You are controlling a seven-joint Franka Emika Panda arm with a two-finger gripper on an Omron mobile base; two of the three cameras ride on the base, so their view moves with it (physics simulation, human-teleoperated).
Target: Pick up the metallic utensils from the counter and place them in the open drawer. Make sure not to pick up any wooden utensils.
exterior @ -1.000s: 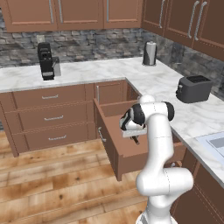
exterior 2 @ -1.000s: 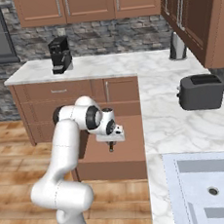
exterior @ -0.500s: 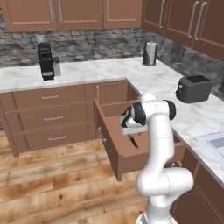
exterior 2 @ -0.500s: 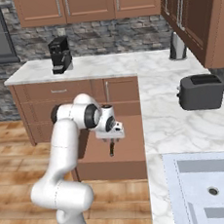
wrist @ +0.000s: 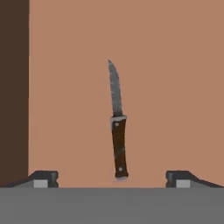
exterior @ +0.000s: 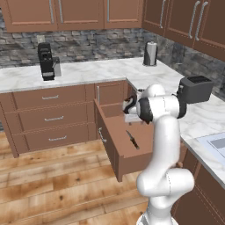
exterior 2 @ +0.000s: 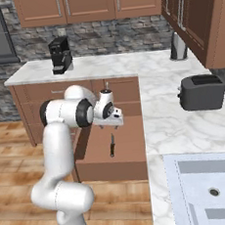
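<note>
Hand view showed the knife (wrist: 117, 120) flat on the drawer (wrist: 175, 65) floor, directly ahead of the fingers (wrist: 112, 179), its long axis running straight away from them, handle nearer. The fingers stood spread wide and held nothing, one each side of the knife. No writing could be read.

A knife (wrist: 117, 122) with a silver-grey blade and dark brown handle lies on the reddish-brown floor of the open drawer (wrist: 175, 87); the surface (exterior 2: 169, 123) is white with grey marble veining, the toaster (exterior 2: 202, 92) dark grey, the coffee machine (exterior: 45, 61) black
</note>
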